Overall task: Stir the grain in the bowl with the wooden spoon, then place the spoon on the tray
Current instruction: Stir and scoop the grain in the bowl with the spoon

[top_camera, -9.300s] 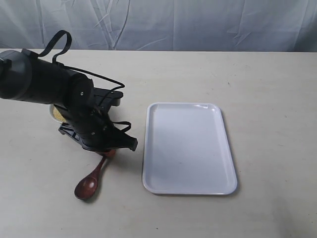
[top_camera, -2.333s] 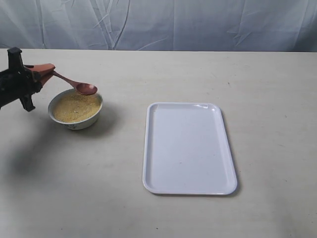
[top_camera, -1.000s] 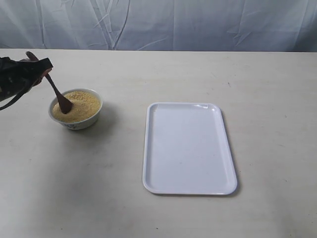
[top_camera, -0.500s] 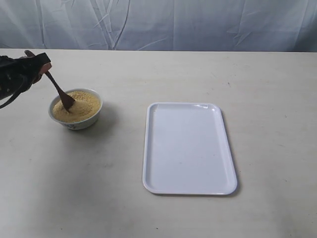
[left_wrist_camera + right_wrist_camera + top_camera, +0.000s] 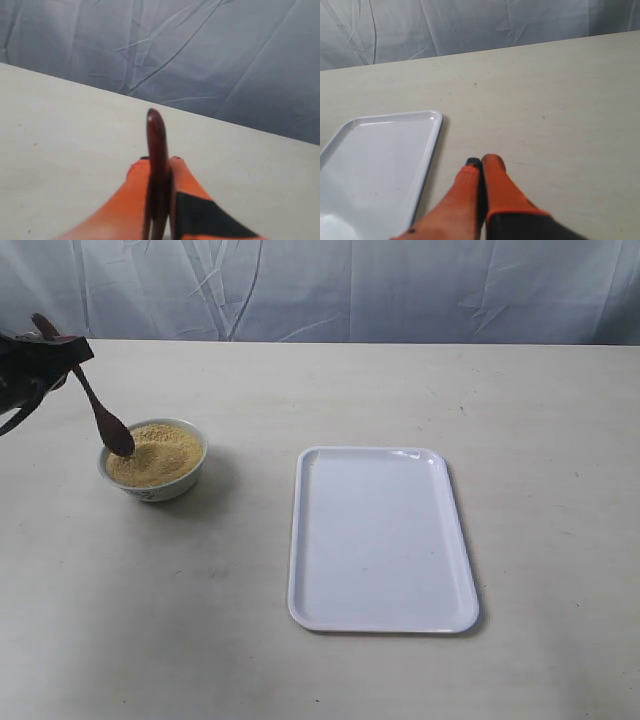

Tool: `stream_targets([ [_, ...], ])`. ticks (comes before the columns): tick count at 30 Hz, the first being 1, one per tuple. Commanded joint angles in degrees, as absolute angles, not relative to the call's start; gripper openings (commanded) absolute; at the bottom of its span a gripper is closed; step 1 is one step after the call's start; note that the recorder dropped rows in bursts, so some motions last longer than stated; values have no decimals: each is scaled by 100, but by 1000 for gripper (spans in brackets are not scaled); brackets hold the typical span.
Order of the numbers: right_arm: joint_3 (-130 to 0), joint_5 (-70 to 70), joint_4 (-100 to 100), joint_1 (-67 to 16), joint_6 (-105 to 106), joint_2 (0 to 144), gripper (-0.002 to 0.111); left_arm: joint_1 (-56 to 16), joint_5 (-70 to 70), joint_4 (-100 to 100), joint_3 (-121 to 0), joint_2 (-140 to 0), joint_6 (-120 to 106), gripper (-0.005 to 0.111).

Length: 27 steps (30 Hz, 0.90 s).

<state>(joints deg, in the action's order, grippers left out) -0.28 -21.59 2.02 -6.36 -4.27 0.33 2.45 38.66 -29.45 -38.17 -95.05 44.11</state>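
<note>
The white bowl (image 5: 153,484) of yellow-tan grain (image 5: 160,453) sits at the left of the table in the exterior view. My left gripper (image 5: 58,348) hangs above and left of it, shut on the handle of the dark wooden spoon (image 5: 100,414), whose oval end dips at the bowl's left rim. In the left wrist view the spoon handle (image 5: 157,145) sticks out between the orange fingers (image 5: 135,180) of that gripper (image 5: 159,165). The white tray (image 5: 380,540) lies bare at the centre right. My right gripper (image 5: 483,162) is shut on nothing, beside the tray's edge (image 5: 434,131).
A wrinkled grey-blue cloth (image 5: 350,285) hangs behind the beige table (image 5: 300,670). The right arm does not show in the exterior view.
The spoon's oval end slid from the middle of the grain to the bowl's left rim, and the handle tipped up and to the left. The left gripper rose slightly with it.
</note>
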Motion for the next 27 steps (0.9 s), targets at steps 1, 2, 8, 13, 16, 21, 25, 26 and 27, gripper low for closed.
stream_targets([
  [1, 0, -2079, 197, -603, -405, 0, 2, 213, 3765, -2755, -3828, -9515, 4137, 0],
  [2, 0, -2079, 197, -603, -405, 0, 2, 213, 3765, -2765, -3828, -9563, 4137, 0],
  [8, 0, -2079, 197, -603, -405, 0, 2, 213, 3879, -2937, -3828, -9927, 4406, 0],
  [13, 0, -2079, 197, -603, -405, 0, 2, 213, 4137, -3176, -3828, -10058, 4907, 0],
  [16, 0, -2079, 197, -603, -405, 0, 2, 213, 4235, -3239, -3828, -10058, 5223, 0],
  [21, 0, -2079, 197, -603, -405, 0, 2, 213, 4387, -3417, -3828, -10030, 5547, 0],
  [25, 0, -2079, 197, -603, -405, 0, 2, 213, 4352, -3411, -3828, -9927, 5537, 0],
  [26, 0, -2079, 197, -603, -405, 0, 2, 213, 4322, -3411, -3828, -9867, 5537, 0],
  [27, 0, -2079, 197, -603, -405, 0, 2, 213, 4299, -3411, -3828, -9817, 5526, 0],
])
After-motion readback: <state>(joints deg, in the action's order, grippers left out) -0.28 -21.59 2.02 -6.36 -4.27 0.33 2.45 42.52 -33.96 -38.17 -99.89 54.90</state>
